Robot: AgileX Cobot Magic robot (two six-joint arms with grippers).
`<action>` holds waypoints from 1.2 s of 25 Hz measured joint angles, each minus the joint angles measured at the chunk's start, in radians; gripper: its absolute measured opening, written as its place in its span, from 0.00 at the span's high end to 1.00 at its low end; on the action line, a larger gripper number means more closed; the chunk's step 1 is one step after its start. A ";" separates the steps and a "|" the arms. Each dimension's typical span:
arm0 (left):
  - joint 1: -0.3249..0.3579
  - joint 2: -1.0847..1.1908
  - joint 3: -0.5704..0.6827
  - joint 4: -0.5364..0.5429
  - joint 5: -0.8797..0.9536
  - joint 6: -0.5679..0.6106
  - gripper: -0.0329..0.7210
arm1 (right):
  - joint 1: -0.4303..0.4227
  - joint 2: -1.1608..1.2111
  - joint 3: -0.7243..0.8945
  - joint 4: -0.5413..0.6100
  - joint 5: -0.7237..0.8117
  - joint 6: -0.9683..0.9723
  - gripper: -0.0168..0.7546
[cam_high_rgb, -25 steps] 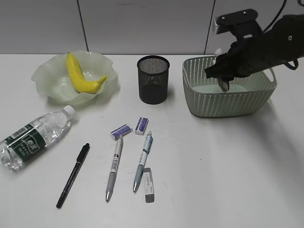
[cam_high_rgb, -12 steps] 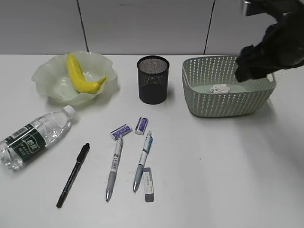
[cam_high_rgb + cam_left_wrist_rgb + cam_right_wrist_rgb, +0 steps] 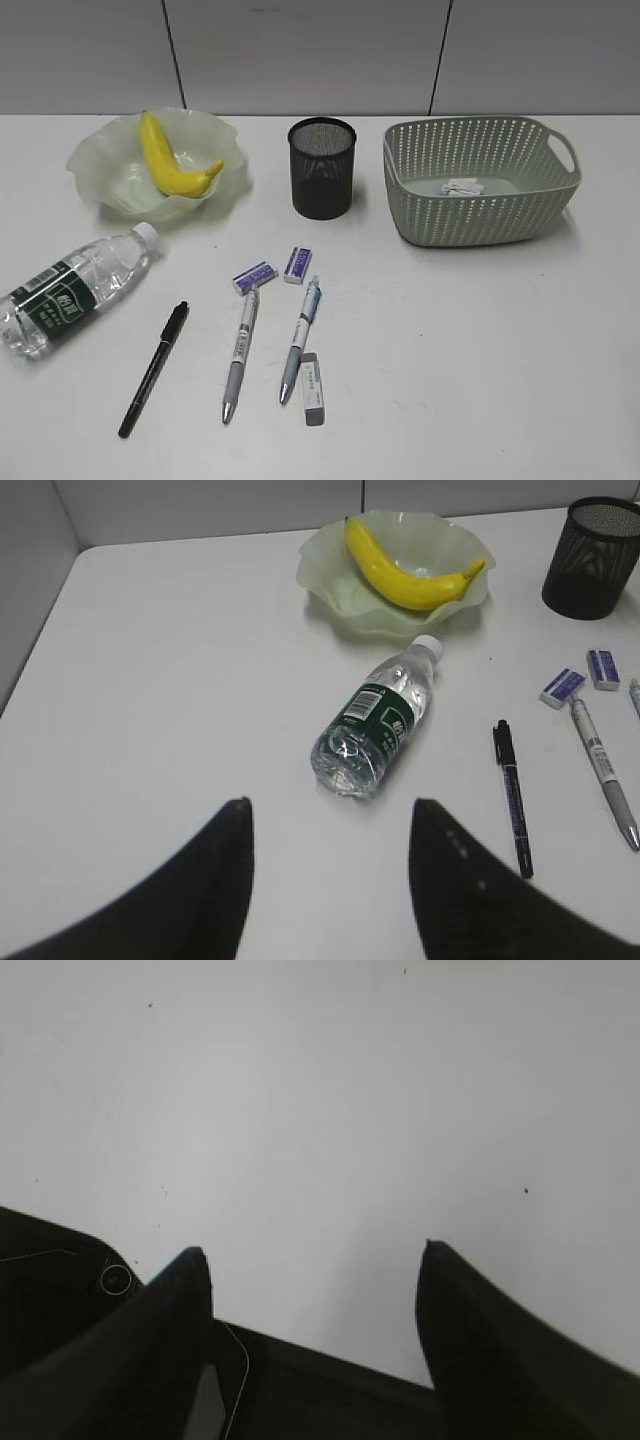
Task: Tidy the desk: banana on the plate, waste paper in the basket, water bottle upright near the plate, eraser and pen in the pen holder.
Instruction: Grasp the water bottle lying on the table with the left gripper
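The yellow banana (image 3: 172,160) lies in the pale green plate (image 3: 100,170). The crumpled waste paper (image 3: 463,186) lies in the green basket (image 3: 480,225). The water bottle (image 3: 75,290) lies on its side at the front left. A black pen (image 3: 154,369), two grey pens (image 3: 241,350) (image 3: 300,338) and three erasers (image 3: 255,277) (image 3: 298,264) (image 3: 313,388) lie in front of the black mesh pen holder (image 3: 322,168). No gripper shows in the exterior view. My left gripper (image 3: 330,825) is open above the table, short of the bottle (image 3: 378,725). My right gripper (image 3: 315,1260) is open over bare white table.
The wall panels rise behind the desk. In the left wrist view the table's left edge (image 3: 40,650) meets a grey wall. A dark edge (image 3: 60,1290) crosses the bottom of the right wrist view.
My right arm has drawn back up and to the right from over the basket and has left the exterior view. The waste paper has come into sight in the basket.
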 joint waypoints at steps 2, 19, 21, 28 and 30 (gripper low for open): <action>0.000 0.000 0.000 -0.001 -0.001 0.000 0.45 | 0.000 -0.125 0.071 -0.001 0.013 -0.001 0.32; 0.000 0.717 -0.055 -0.211 -0.508 0.325 0.45 | 0.000 -0.683 0.131 -0.002 0.092 -0.001 0.32; 0.000 0.921 -0.102 -0.214 -0.523 0.372 0.45 | 0.000 -0.685 0.131 -0.002 0.092 -0.001 0.32; -0.039 1.473 -0.398 -0.197 -0.435 0.405 0.27 | 0.000 -0.685 0.133 -0.002 0.092 -0.001 0.32; -0.056 1.598 -0.482 -0.182 -0.379 0.407 0.18 | 0.000 -0.685 0.133 -0.002 0.092 -0.001 0.32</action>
